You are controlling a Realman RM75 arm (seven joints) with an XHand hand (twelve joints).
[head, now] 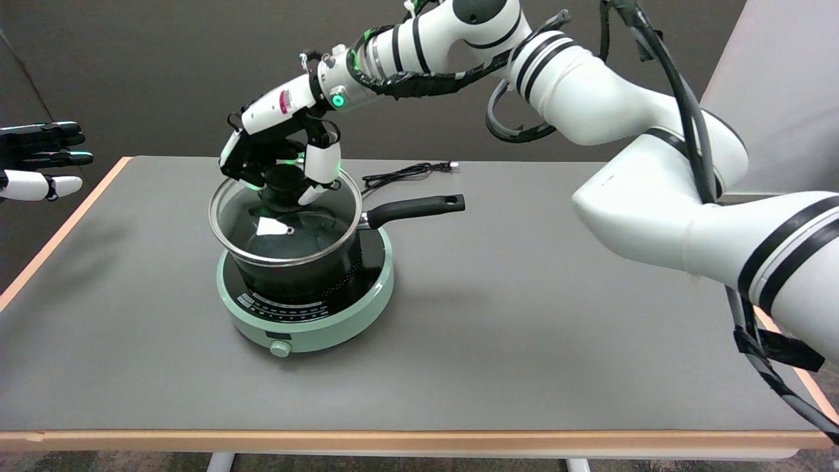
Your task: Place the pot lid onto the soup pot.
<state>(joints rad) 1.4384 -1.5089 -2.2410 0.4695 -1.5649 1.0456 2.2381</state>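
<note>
A black soup pot [295, 265] with a long black handle [416, 208] stands on a mint-green induction cooker [314, 321]. The round glass pot lid [275, 239] with a metal rim lies on the pot's rim, covering the opening. My right hand [282, 154] reaches in from above and curls around the lid's black knob [283, 180], fingers on its left and thumb on its right. The knob is partly hidden by the fingers.
A black power cord [409, 172] lies on the grey table [557, 314] behind the pot. The idle left hand [39, 160] hangs at the far left edge. My right arm spans the upper right of the view.
</note>
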